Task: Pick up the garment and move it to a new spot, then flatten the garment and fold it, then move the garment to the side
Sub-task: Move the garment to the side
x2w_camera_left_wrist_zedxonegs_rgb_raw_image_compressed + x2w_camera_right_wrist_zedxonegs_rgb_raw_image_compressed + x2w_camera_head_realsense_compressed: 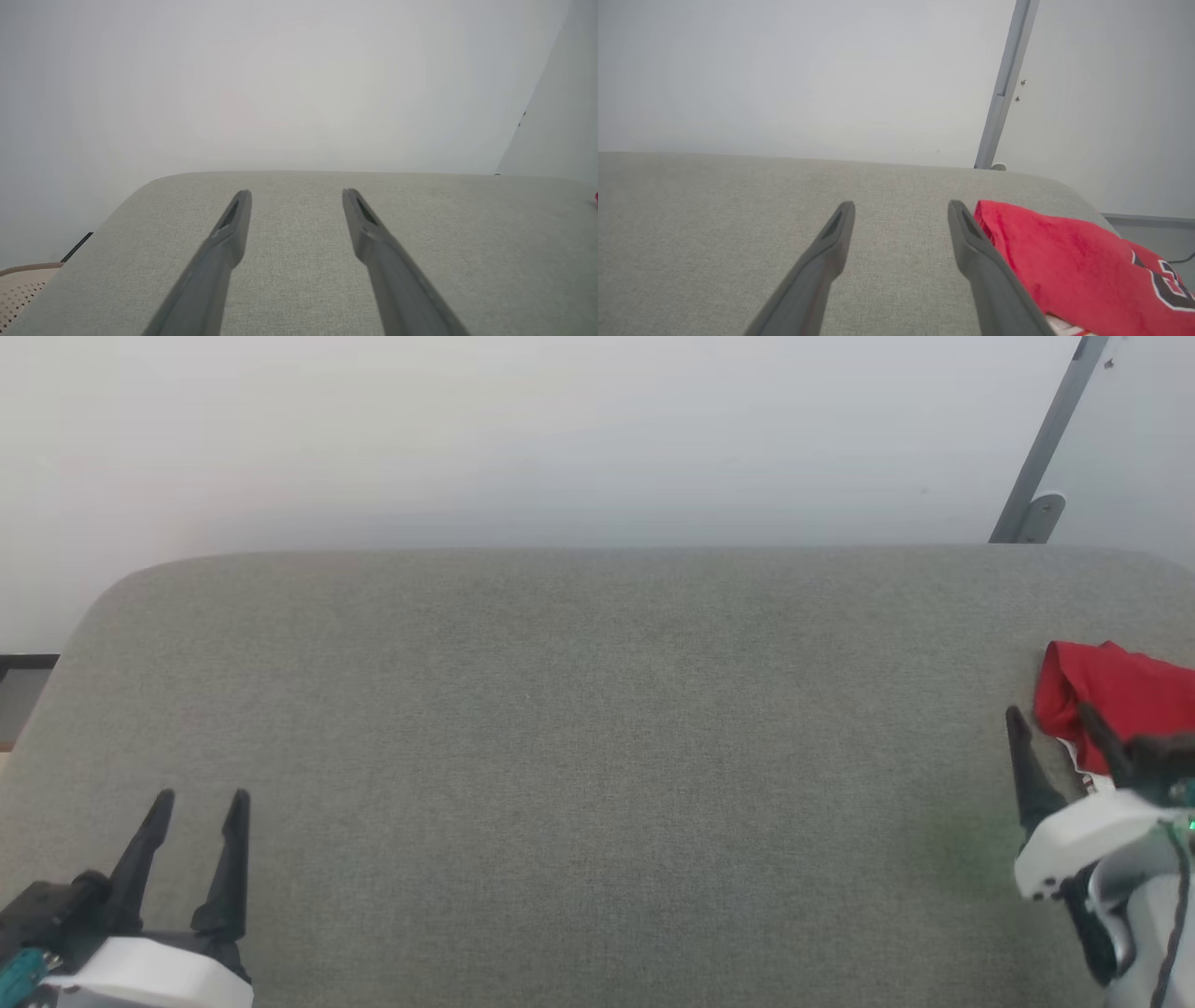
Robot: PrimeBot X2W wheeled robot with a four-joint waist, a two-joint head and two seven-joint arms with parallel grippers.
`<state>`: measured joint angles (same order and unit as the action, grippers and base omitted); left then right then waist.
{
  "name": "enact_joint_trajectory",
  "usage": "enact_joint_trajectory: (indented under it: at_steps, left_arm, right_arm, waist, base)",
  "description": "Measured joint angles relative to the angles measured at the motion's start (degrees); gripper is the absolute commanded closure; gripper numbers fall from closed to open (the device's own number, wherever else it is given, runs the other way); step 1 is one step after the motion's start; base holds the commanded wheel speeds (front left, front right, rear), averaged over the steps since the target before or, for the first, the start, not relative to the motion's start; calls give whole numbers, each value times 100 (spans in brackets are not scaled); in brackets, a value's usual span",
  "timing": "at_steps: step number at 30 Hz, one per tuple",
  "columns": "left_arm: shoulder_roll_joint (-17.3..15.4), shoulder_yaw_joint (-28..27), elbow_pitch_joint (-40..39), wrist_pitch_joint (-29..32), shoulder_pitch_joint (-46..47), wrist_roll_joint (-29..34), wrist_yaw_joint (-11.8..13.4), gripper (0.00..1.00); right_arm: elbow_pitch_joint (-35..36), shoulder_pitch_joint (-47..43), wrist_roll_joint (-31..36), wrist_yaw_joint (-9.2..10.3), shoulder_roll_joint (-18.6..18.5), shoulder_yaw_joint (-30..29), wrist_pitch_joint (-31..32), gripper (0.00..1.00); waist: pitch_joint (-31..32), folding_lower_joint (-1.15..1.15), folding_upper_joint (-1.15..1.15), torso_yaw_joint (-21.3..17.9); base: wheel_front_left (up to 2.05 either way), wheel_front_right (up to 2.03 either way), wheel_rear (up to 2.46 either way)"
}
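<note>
Head view shows you the garment [1120,695] bunched at the right edge of the grey cushion [597,756]. Your right gripper [1050,719] stands spread and empty just beside it, suiting a reach or a release. Your left gripper [203,798] gapes idle, well apart.

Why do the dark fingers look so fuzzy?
Left wrist view: fingers blur toward the bottom edge, probably too near the lens; right wrist view: its fingers blur too, red jersey sharper; head view: soft even light, faint green glow on the grey cushion.
</note>
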<state>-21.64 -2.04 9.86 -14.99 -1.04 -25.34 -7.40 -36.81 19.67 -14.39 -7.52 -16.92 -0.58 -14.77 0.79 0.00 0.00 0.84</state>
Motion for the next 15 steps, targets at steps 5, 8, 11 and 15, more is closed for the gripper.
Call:
enact_joint_trajectory:
  at_steps: [5,8,11,15]
  left_arm:
    - [37,-38,-58,0,-112,21,0,0]
    - [59,-68,-76,0,-146,30,0,0]
    - [97,-78,-98,0,-185,55,0,0]
    - [92,-97,-87,0,-212,55,0,0]
  right_arm:
    - [526,-553,238,0,324,-248,-12,0]
    - [806,-812,335,0,476,-372,-18,0]
    - [1072,-1060,453,0,639,-454,-18,0]
    - [1367,-1314,563,0,820,-553,-19,0]
  waist:
    - [15,0,0,9]
    - [12,0,0,7]
    - [14,0,0,8]
    - [6,0,0,5]
  base:
    - [0,0,0]
    - [0,0,0]
    - [0,0,0]
    - [0,0,0]
